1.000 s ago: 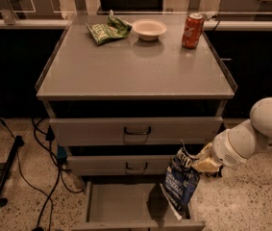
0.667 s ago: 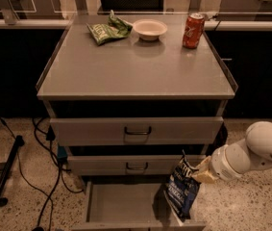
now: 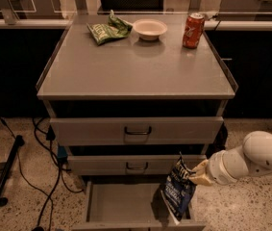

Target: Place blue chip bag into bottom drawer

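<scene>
Camera view: we are looking down on a grey metal cabinet with a flat grey tabletop (image 3: 135, 66) and three drawers. The white robot arm is reaching in from the right. Its tan end effector (image 3: 199, 173) is pinching the top edge of the dark blue glossy foil chip bag with white lettering (image 3: 178, 191). The bag is hanging upright over the right end of the pulled-out, shallow grey bottom drawer (image 3: 121, 203), with its lower edge dipping to about the drawer's rim. The two grey drawers with dark wire handles above are sitting closed.

We are judging this as the placing step, close to release. The next move calls for lowering the bag a little further, keeping it inside the right wall, then spreading the fingers.

Farther back on the tabletop, a crumpled green snack bag (image 3: 107, 30), a small white bowl (image 3: 150, 29) and a red soda can (image 3: 193, 24) are standing well apart from the action.

Compared with a second ago, the arm is sitting lower, and the bag is hanging deeper towards the drawer.
</scene>
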Available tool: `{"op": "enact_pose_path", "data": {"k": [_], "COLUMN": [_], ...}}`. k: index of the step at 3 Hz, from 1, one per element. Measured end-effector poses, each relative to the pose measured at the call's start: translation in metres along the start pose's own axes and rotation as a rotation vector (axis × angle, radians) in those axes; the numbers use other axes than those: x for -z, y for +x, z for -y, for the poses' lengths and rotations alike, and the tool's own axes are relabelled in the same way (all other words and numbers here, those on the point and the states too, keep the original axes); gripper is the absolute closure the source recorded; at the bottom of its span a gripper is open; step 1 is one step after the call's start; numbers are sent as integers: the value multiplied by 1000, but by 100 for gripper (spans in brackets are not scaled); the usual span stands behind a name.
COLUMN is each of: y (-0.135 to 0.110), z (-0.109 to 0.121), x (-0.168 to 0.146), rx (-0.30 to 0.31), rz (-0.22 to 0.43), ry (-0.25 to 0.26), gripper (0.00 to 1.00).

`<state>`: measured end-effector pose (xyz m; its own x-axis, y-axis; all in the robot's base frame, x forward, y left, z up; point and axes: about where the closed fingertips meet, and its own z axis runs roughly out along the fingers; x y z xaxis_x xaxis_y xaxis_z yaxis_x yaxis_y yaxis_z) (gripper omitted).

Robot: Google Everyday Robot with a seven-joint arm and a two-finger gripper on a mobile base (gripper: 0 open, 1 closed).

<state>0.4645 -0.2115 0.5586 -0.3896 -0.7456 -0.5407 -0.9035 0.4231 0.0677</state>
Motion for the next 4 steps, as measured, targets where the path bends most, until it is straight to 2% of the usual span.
{"op": "enact_pose_path", "data": {"k": [1,2,3,4], "y": [8,17,22,23], "z": [6,2,-2,-3], "x": [-29,-65,-78,-83], "rx": [30,63,71,89], "rz": [102,205,219,209], "ry": [-11,-57,-75,-73], "gripper": [100,100,100,100]}}
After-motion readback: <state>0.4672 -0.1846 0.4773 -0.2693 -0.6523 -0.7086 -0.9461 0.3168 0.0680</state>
